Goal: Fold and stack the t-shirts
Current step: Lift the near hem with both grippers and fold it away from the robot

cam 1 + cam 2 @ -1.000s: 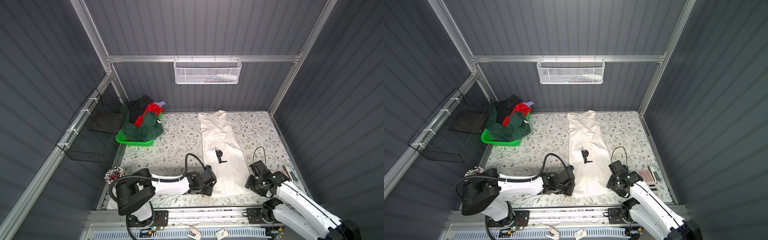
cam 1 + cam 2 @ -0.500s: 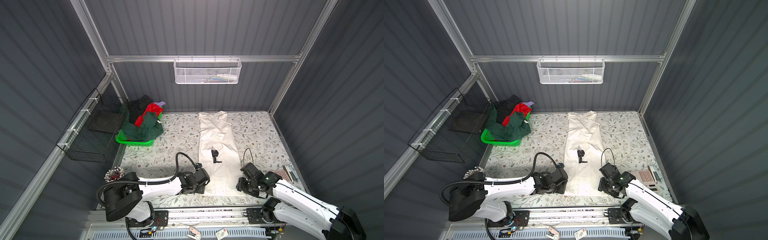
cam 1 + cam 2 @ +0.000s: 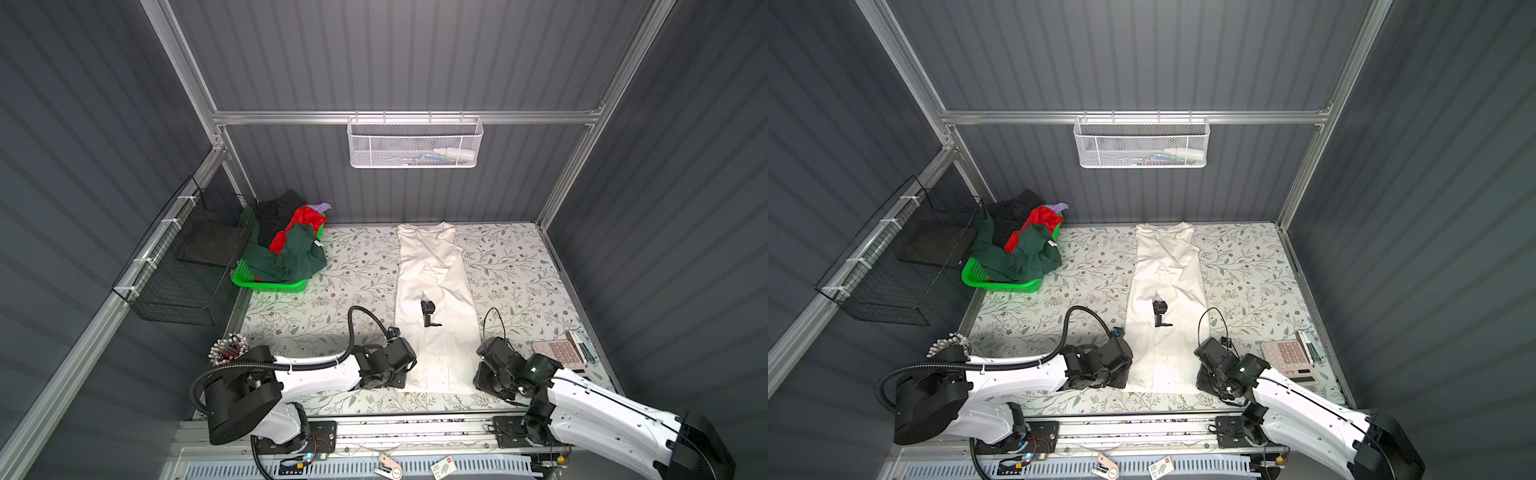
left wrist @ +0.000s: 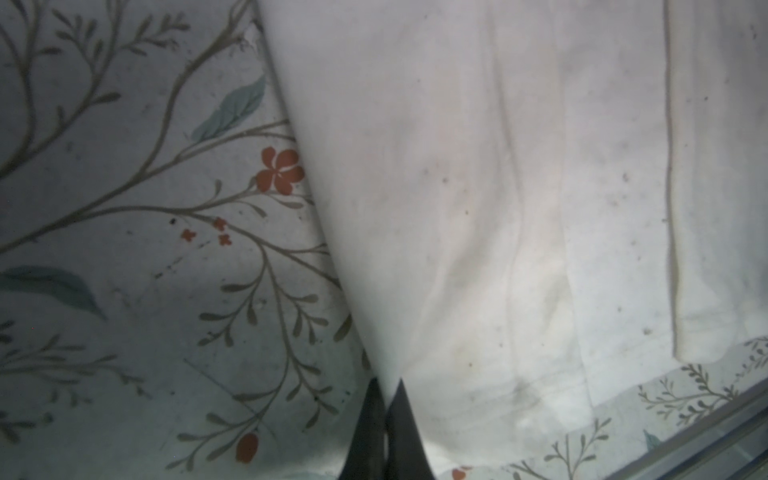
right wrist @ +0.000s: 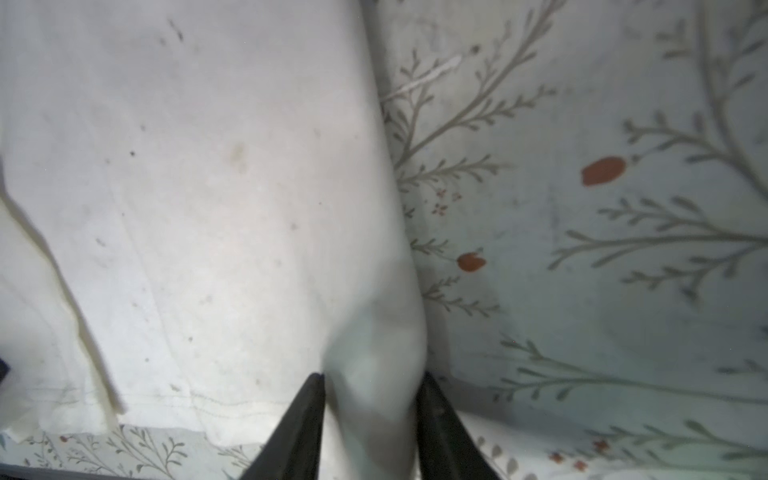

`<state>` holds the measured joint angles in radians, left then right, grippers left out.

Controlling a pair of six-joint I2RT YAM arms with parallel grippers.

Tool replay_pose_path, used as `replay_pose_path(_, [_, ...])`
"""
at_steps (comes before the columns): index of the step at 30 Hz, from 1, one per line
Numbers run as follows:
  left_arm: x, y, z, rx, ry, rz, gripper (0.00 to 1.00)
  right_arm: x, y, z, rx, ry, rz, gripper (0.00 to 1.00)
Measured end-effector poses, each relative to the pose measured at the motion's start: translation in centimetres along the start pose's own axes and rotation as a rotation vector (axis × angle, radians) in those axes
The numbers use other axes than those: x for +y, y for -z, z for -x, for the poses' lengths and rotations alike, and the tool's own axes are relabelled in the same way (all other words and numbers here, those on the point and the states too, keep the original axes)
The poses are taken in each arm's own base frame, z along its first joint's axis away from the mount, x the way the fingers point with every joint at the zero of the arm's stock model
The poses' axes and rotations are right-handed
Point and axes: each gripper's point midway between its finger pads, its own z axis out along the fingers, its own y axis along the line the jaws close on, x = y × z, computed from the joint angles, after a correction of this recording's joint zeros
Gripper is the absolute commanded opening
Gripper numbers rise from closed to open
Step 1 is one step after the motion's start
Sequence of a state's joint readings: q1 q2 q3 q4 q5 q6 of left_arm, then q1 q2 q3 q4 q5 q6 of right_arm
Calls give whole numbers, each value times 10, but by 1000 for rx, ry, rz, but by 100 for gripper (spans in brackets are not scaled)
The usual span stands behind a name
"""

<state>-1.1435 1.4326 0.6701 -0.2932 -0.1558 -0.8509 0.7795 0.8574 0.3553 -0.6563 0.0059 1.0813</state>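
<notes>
Cream t-shirt [image 3: 432, 270] lies folded lengthwise at centre frame in both top views. Left gripper [image 4: 386, 386] pinches its lower left corner; right gripper [image 5: 372, 376] is closing on bunched cloth at its lower right corner.

I can read no text anywhere: the black-grey print [image 3: 428, 316] on the cream-white t-shirt [image 3: 432, 266] shows no letters, the keys of the pale pink calculator [image 3: 555, 352] at near right are too small, the white card [image 3: 443, 467] by the near metal rail [image 3: 415, 424] is blurred
</notes>
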Motion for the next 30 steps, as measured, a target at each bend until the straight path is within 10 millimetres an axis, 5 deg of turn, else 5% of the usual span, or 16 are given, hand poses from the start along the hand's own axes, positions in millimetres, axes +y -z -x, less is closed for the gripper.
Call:
replay_pose_path(3, [2,-1,-2,6,0,2,0,3,0,0,-3,-6,14,0])
replay_pose_path(9, [0,5,7,34,21,-16,0,11,15,10,-38,5,15,0])
replay_pose_path(18, [-13,21,86,12,57,-96,0,56,60,68,-189,15,83,0])
replay_pose_path(30, [-10,23,187,-6,69,-151,0,94,79,172,-263,-18,117,0])
